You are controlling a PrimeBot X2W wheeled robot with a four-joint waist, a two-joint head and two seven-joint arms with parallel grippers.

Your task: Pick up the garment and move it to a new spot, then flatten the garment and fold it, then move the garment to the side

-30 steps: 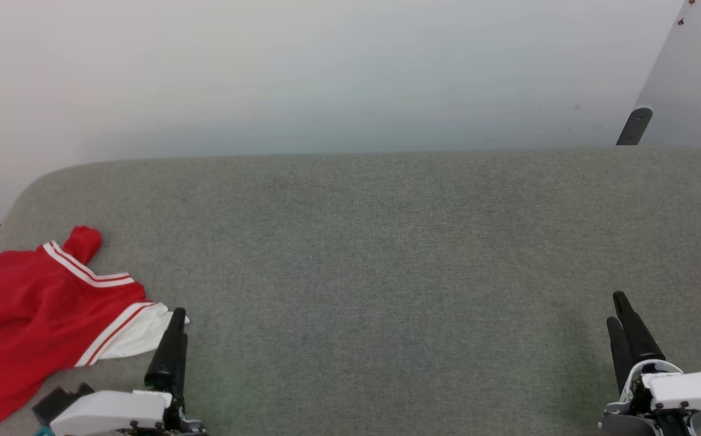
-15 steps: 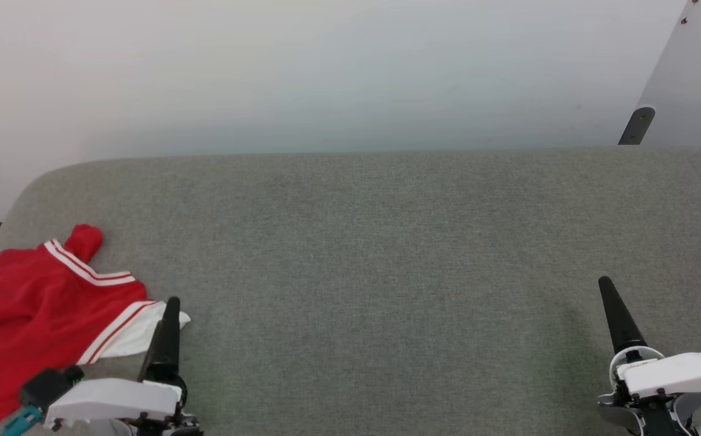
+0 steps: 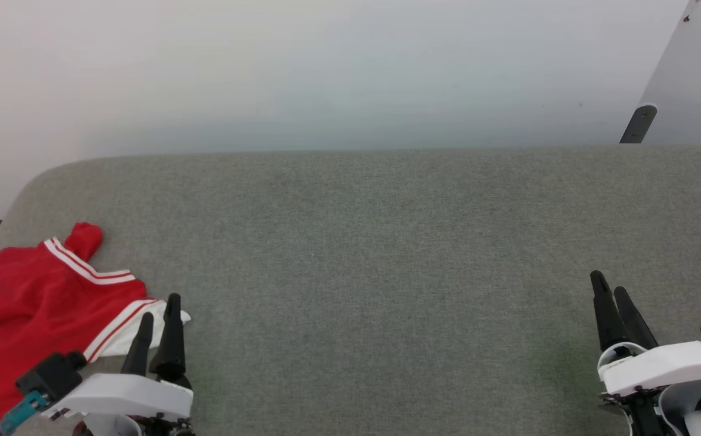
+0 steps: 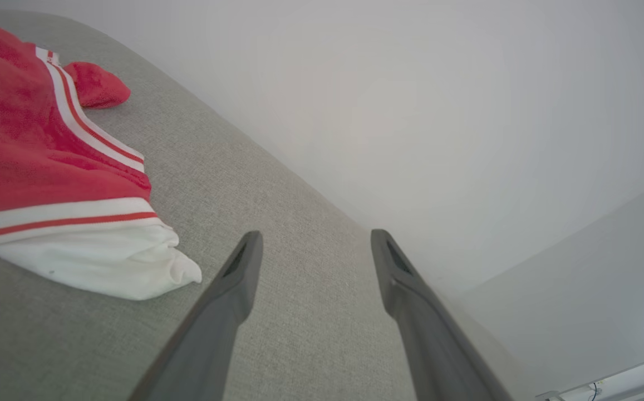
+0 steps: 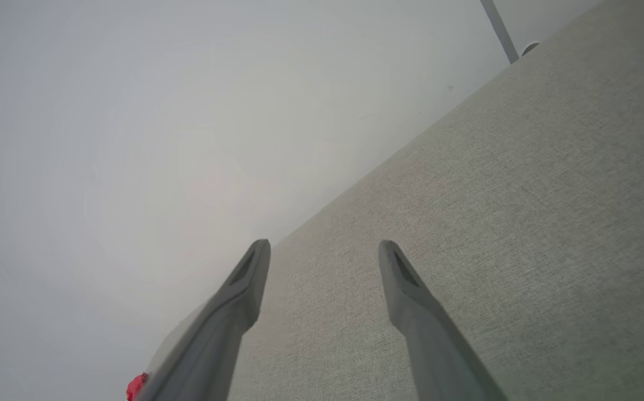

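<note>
The garment [image 3: 35,309] is a red shirt with a white sleeve and red-and-white striped trim, lying crumpled at the left end of the grey fabric surface [image 3: 374,254]. In the left wrist view the garment [image 4: 38,161] lies to the left of the fingers, its white sleeve just short of the left fingertip. My left gripper [image 3: 159,306] hovers open at the sleeve's right edge, holding nothing. My right gripper [image 3: 607,284] stands open and empty at the lower right, far from the shirt. A sliver of the garment [image 5: 137,386] shows at the bottom of the right wrist view.
A pale wall [image 3: 326,72] runs behind the surface's far edge. A dark bracket [image 3: 636,124] and a slanted grey panel [image 3: 695,79] stand at the far right. The surface's rounded left corner [image 3: 29,188] lies close to the shirt.
Both wrists have rolled, so each gripper now shows two separate fingers. The right gripper has crept forward a little. The garment has not moved.
</note>
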